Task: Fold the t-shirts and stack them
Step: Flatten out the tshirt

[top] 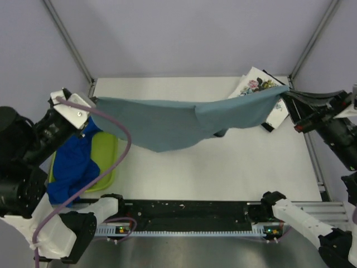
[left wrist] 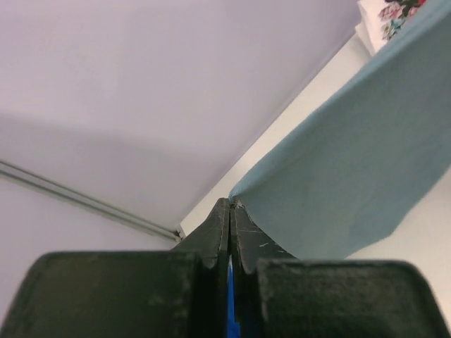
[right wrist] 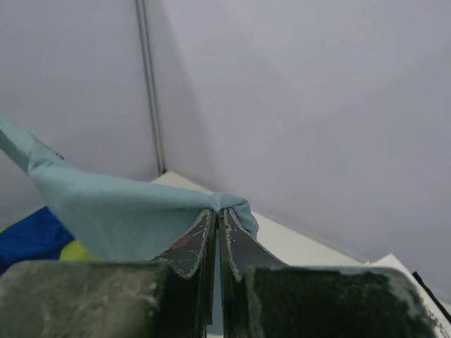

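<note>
The grey-blue t-shirt [top: 178, 121] hangs stretched in the air across the table between both grippers. My left gripper [top: 92, 101] is shut on its left corner; in the left wrist view the gripper [left wrist: 231, 203] pinches the cloth [left wrist: 352, 176] at its tips. My right gripper [top: 286, 92] is shut on its right corner, and the right wrist view shows that gripper [right wrist: 218, 210] with the cloth [right wrist: 120, 211] draped over the tips. The royal blue t-shirt [top: 71, 165] lies crumpled on the green tray. The floral t-shirt [top: 257, 85] lies folded at the back right, over a black one [top: 269, 127].
The lime-green tray [top: 107, 149] sits at the left edge of the white table [top: 223, 167]. Tent poles [top: 68, 39] rise at the back corners. The arm bases and a black rail [top: 189, 212] line the near edge.
</note>
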